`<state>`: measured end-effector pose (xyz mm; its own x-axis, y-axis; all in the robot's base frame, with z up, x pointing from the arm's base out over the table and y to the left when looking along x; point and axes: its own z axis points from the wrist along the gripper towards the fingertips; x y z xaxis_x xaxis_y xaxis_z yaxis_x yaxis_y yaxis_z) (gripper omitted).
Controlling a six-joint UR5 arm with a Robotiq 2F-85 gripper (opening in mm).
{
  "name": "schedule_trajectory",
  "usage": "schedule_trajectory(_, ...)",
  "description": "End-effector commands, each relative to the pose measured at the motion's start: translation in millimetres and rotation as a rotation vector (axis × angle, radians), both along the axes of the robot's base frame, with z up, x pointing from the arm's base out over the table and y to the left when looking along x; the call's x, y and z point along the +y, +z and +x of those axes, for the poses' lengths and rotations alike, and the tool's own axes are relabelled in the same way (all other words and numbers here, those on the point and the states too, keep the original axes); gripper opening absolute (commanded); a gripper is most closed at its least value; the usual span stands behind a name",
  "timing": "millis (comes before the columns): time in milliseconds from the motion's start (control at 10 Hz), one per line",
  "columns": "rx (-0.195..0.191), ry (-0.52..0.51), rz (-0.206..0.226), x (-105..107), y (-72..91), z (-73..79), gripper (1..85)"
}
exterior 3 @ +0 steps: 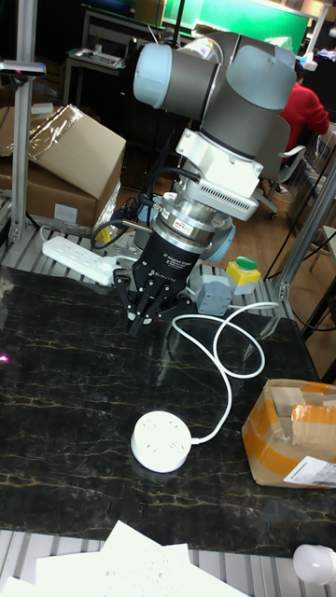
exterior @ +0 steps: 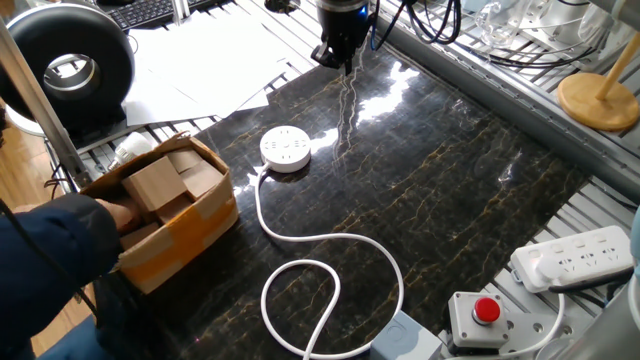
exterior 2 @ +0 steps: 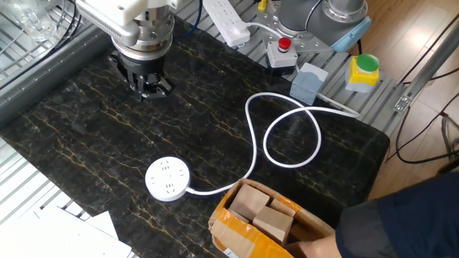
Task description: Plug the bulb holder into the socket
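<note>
The gripper [exterior 2: 147, 89] hangs over the dark mat near the upper left of the other fixed view, empty as far as I can see; its fingers sit close together, though I cannot tell whether they are fully clenched; the socket [exterior 2: 168, 179] lies flat toward the lower middle of that frame, well apart from the fingers and down-frame of them, its cord [exterior 2: 287, 129] looping off to the right; the bulb holder shows nowhere on the mat, possibly inside the cardboard box [exterior 2: 265, 215] where a person's hand [exterior: 120, 212] reaches; the gripper needs it first, I judge.
</note>
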<state>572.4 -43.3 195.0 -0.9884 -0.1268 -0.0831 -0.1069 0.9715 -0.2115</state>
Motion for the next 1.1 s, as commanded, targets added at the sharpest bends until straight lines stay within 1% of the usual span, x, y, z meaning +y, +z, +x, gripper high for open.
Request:
schedule_trajectory(0, -0.002, -0.004, 0.014, 3, 0.3, 0.3, 1.3)
schedule_trajectory(200, -0.004, -0.012, 0.021, 4, -0.1, 0.4, 1.3)
schedule_trajectory(400, -0.022, -0.102, 0.128, 33, -7.2, -0.4, 1.3)
schedule_trajectory(500, -0.023, -0.137, 0.148, 42, -8.0, -1.6, 1.3)
schedule_trajectory(600, -0.026, -0.202, 0.198, 61, -10.3, -2.9, 1.3)
schedule_trajectory(700, -0.036, -0.242, 0.204, 70, -12.4, -2.6, 1.3)
schedule_trajectory(900, -0.036, -0.298, 0.265, 91, -13.9, -2.2, 1.3)
schedule_trajectory(1000, -0.037, -0.296, 0.259, 89, -14.0, -2.2, 1.3)
